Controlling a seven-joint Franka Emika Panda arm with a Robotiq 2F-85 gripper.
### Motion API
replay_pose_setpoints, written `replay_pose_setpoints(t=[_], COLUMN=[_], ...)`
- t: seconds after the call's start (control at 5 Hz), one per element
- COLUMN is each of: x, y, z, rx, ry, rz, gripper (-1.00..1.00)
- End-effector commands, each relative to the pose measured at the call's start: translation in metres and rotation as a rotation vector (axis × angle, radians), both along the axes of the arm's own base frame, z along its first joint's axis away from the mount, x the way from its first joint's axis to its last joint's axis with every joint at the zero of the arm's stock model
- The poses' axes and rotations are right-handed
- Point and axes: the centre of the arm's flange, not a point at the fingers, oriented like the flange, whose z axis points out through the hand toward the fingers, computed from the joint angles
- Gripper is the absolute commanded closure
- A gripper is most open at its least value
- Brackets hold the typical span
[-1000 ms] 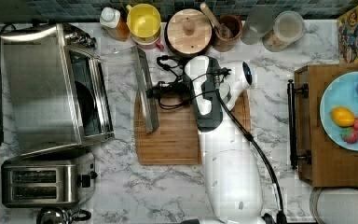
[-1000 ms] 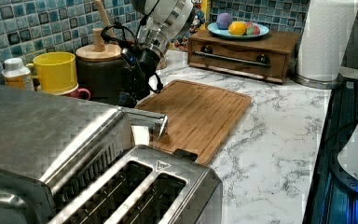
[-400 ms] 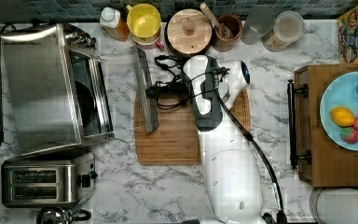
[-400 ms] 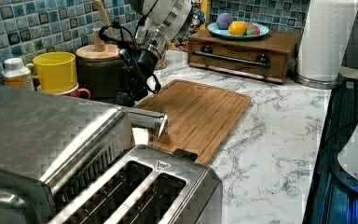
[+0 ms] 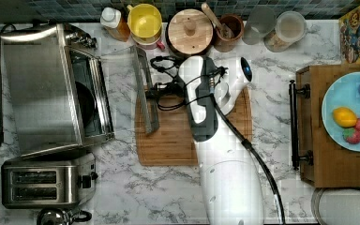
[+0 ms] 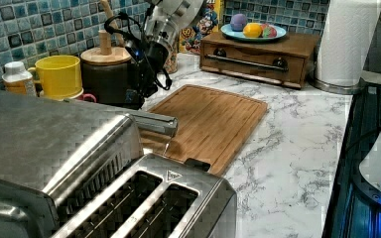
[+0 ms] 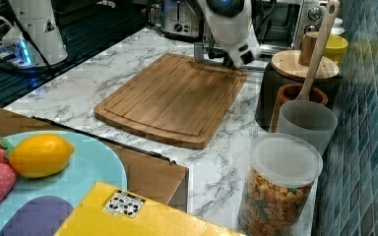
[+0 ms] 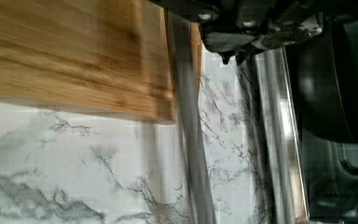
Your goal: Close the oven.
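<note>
The oven (image 5: pixel 42 89) stands at the top view's left, brushed steel with a dark inside. Its glass door (image 5: pixel 119 79) hangs dropped open over the counter. The door's metal bar handle (image 5: pixel 145 93) reaches the edge of the wooden cutting board. My gripper (image 5: pixel 153 91) is low beside that handle on the board side, close against it, fingers together with nothing between them. In the left view the gripper (image 6: pixel 141 89) hangs just behind the handle (image 6: pixel 151 121). The wrist view has the fingertips (image 8: pixel 228 51) next to the blurred handle (image 8: pixel 186 121), with the oven's dark cavity beyond.
The cutting board (image 5: pixel 192 136) lies under my arm. A two-slot toaster (image 5: pixel 47 183) sits by the oven. A yellow mug (image 5: pixel 144 21), a dark canister with a wooden lid (image 5: pixel 190 30) and jars line the tiled wall. A wooden box (image 5: pixel 328 154) carries a plate of fruit.
</note>
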Motion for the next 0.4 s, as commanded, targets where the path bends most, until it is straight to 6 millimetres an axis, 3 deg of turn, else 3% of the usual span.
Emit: replay_pose_setpoints(t=[0.2, 0.4], x=[0.007, -0.010], y=[0.232, 0.264], z=[0.161, 0.154], rx=[-0.167, -0.250], ry=[-0.185, -0.219], rz=[0.368, 0.393], gripper=[1.00, 1.00])
